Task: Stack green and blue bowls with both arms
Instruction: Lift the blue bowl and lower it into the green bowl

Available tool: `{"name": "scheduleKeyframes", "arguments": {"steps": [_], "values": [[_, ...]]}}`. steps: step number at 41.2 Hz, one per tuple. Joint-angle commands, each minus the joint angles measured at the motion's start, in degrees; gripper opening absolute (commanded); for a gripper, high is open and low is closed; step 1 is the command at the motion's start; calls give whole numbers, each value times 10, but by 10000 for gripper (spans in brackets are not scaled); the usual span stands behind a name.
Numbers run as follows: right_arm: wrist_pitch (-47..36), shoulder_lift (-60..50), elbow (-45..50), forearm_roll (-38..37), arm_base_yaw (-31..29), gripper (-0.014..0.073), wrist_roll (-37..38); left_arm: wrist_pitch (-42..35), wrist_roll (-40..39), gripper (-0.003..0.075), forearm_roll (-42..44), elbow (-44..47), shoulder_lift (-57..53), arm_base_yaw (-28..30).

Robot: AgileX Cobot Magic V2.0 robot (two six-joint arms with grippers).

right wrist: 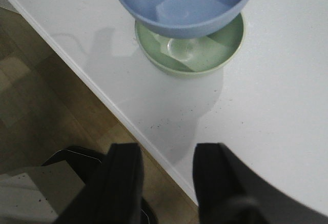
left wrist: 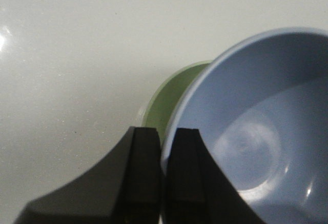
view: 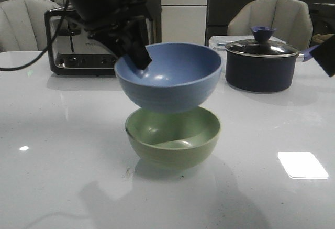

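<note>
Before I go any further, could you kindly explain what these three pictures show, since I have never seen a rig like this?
This is a robot with two black arms, each ending in a two-fingered gripper. One picture looks forward over a white table; the other two come from cameras on each wrist. On the table stand a green bowl, a dark lidded saucepan and a toaster behind. The left gripper is pinching the rim of a blue bowl, one finger inside and one outside, and holds it tilted just above the green bowl, seemingly to stack them. The right gripper is open and holds nothing, hanging near the table's edge with the wooden floor below.
</note>
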Motion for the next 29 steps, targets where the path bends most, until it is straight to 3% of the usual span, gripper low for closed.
{"name": "scheduleKeyframes", "arguments": {"steps": [1, 17, 21, 25, 29], "values": [[-32, -4, -15, 1, 0, 374, -4, -29, 0, 93, -15, -20, -5, -6], [-32, -4, -15, 2, 0, 374, -4, -37, 0, 111, -26, -20, 60, -6], [-32, -4, -15, 2, 0, 374, -4, -40, 0, 183, -27, -20, 62, -6], [-32, -4, -15, 2, 0, 374, -4, -39, 0, 318, -28, -21, 62, -6], [-32, -4, -15, 2, 0, 374, -4, -38, 0, 405, -30, -21, 62, -6]]}}
